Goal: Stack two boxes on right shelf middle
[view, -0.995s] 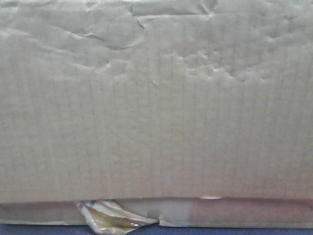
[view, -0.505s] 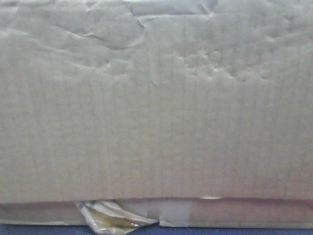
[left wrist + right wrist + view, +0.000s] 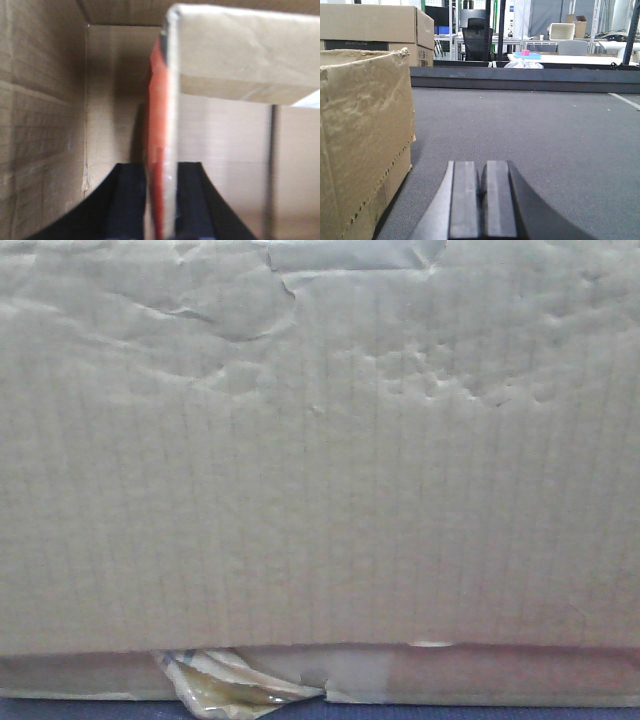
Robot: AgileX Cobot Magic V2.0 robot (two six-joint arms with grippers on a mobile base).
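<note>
**Operator:** State the position of the load and both end effectors.

**Technician:** A cardboard box (image 3: 320,490) fills the front view edge to edge. The dark desk (image 3: 480,713) shows only as a thin strip below it. A peeling tape scrap (image 3: 225,688) hangs at the lower left of the box base. The left end effector (image 3: 161,175) is inside a box, jaws narrow and clamped on an upright wall (image 3: 159,115) with an orange inner face. The right end effector (image 3: 481,175) is pressed fully together and holds nothing. It sits low over the desk, with a near box (image 3: 365,140) at the left of its frame, apart from it, and a second box (image 3: 370,25) at the upper left. The shelf appears in no view.

**Operator:** What faults are likely from here?

**Technician:** Three, by judgement.
1. A lift by one thin wall may bend or tear the cardboard, and the box then tilts. Cause: no support from the right side.
2. The loose tape suggests a weak bottom seam, which may open under load.
3. The front camera is blocked by the box, so contact with the shelf edge cannot be monitored from it.
</note>
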